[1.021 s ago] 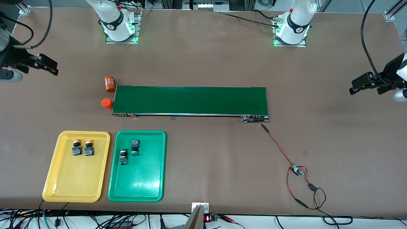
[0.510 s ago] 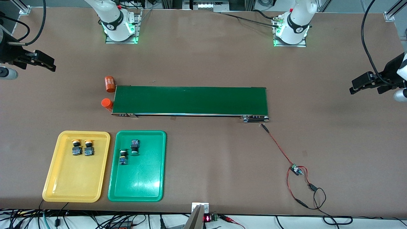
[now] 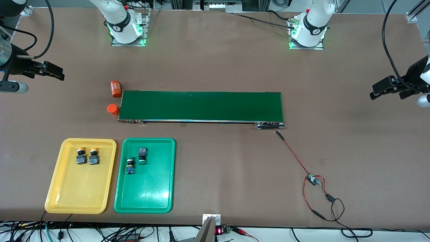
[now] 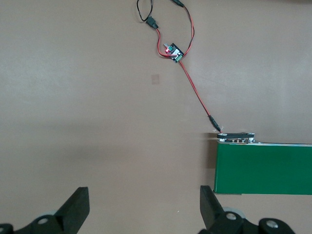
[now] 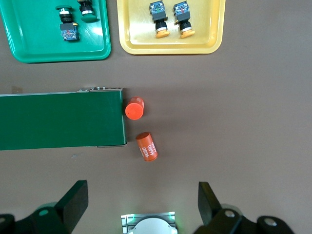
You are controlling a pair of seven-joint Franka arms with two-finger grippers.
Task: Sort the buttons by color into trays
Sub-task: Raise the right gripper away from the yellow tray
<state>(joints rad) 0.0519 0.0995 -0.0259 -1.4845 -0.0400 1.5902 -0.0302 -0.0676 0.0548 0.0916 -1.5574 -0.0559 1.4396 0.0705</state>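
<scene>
Sorting looks complete: both hands clear, wide open, holding nothing.
Yellow tray (image 3: 57, 198) near bench's front edge holds 2 yellow buttons (image 3: 86, 156); green tray (image 3: 147, 198) beside it holds 2 green buttons (image 3: 136, 160). Left hand (image 3: 381, 90) over the left arm's bench end, right hand (image 3: 52, 71) over the right arm's; best parked there, trays undisturbed.

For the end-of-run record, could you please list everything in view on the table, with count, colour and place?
Yellow buttons: two, yellow caps, side by side in the yellow tray.
Green buttons: two, green caps, in the green tray.
Yellow tray: one, at the right arm's end.
Green tray: one, beside the yellow tray.
Conveyor belt: one, dark green, mid-table.
Orange cylinders: two, at the belt's end.
Small circuit board: one, on red and black wires.
Right gripper: open, empty, over bare table.
Left gripper: open, empty, over bare table.
</scene>
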